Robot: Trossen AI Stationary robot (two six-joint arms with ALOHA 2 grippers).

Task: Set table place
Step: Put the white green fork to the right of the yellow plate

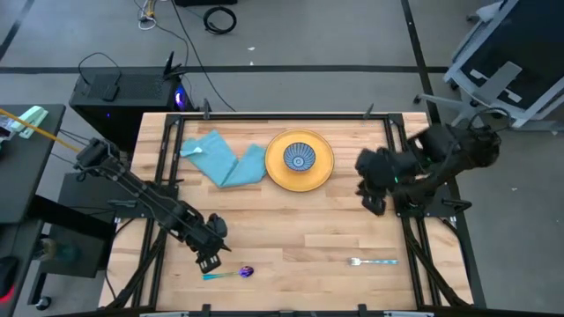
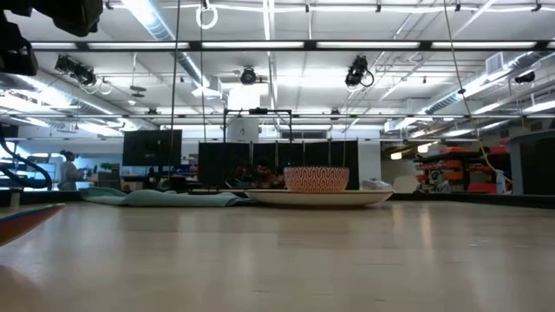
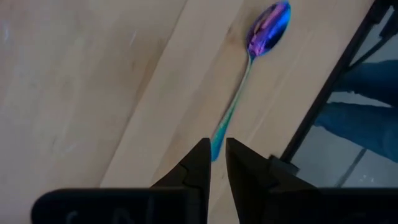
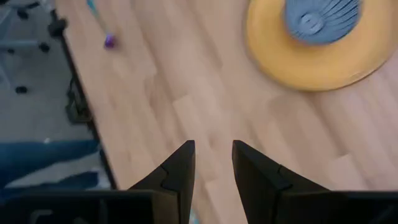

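Observation:
The spoon, purple head and teal handle, lies flat near the table's near edge, also visible in the high view. My left gripper is nearly shut above the spoon's handle end. My right gripper is open and hovers over bare wood on the table's right side, near the yellow plate. The blue patterned bowl sits in the plate. The light blue napkin lies crumpled to the plate's left. The fork lies flat near the near edge on the right. My left gripper hovers over the free end of the spoon's teal handle. The fingers come from above, slanting down, and stay above the handle. The spoon lies on the table, its head pointing away from the gripper.
Black metal rails edge the table. The near rail runs close beside the spoon. Bare wood spreads between the spoon and the fork. A black side desk stands to the left, and an office chair at the far right.

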